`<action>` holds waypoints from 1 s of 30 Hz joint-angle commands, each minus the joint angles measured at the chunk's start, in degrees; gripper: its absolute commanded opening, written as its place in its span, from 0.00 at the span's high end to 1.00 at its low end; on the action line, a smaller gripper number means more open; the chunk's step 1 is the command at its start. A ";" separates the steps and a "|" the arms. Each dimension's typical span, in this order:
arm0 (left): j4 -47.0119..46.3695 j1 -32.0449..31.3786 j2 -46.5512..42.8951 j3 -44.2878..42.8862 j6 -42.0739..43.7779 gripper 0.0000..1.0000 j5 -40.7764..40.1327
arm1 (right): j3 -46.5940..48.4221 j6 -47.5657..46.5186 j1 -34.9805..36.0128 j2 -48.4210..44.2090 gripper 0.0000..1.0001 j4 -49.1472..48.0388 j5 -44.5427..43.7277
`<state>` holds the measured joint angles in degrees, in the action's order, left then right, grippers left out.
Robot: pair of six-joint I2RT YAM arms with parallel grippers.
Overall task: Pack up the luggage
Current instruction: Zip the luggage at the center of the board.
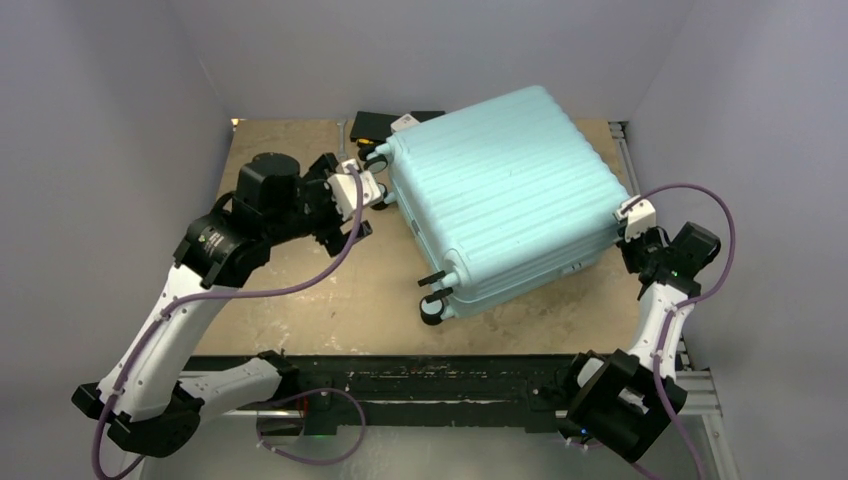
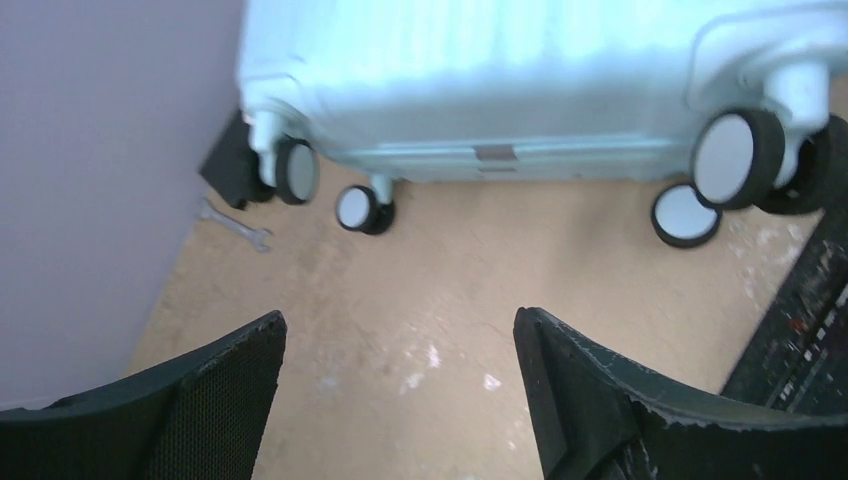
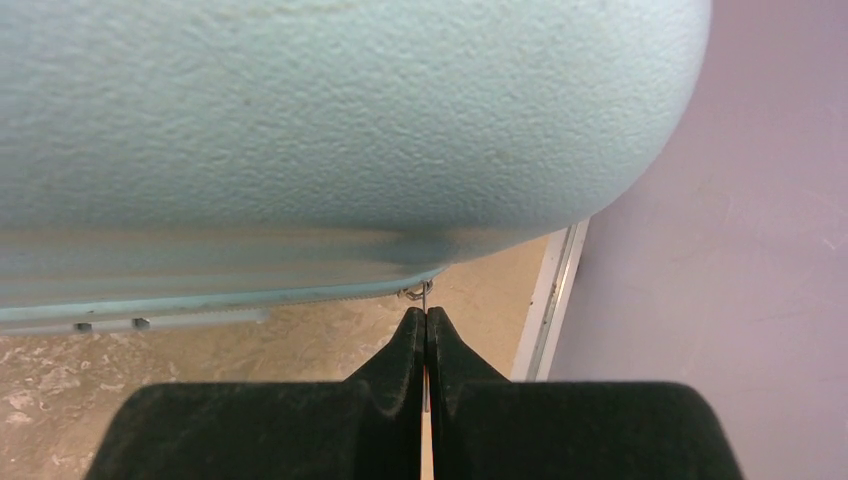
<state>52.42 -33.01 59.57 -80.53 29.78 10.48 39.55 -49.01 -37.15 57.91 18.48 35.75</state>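
Tightly, right jaws pinch thin metal zipper pull (image 3: 424, 297) on pebbled luggage (image 3: 300, 120)

No text, brand or number is readable. A sticker (image 1: 208, 238) on the left arm (image 1: 170, 310), at nine o'clock, and a grey badge (image 2: 496, 152) on the luggage (image 2: 480, 80), at twelve o'clock, are both too blurred to read.

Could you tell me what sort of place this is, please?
Probably a robotics lab test cell: plain walls box in a scuffed wooden table, a wrench lies by the wall, and the luggage sits there like a test item.
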 commanded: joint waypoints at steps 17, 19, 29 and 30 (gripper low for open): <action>9.41 0.23 10.41 -27.66 1.45 0.02 -17.76 | -5.31 -1.96 -0.47 -4.64 1.00 -1.84 5.33; 8.82 0.23 9.86 -26.52 1.74 0.02 -18.34 | -5.58 -1.48 -0.47 -4.73 1.00 -1.55 5.47; 8.11 0.24 9.69 -26.45 2.30 0.01 -21.30 | -6.10 3.93 -0.47 -7.24 1.00 -2.95 5.85; 8.20 0.28 9.62 -26.37 2.34 0.01 -21.29 | -6.12 3.59 -0.47 -7.62 1.00 -2.80 5.97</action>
<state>61.36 -33.01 70.22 -106.61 31.22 -9.23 34.24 -48.38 -37.60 52.77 15.18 38.54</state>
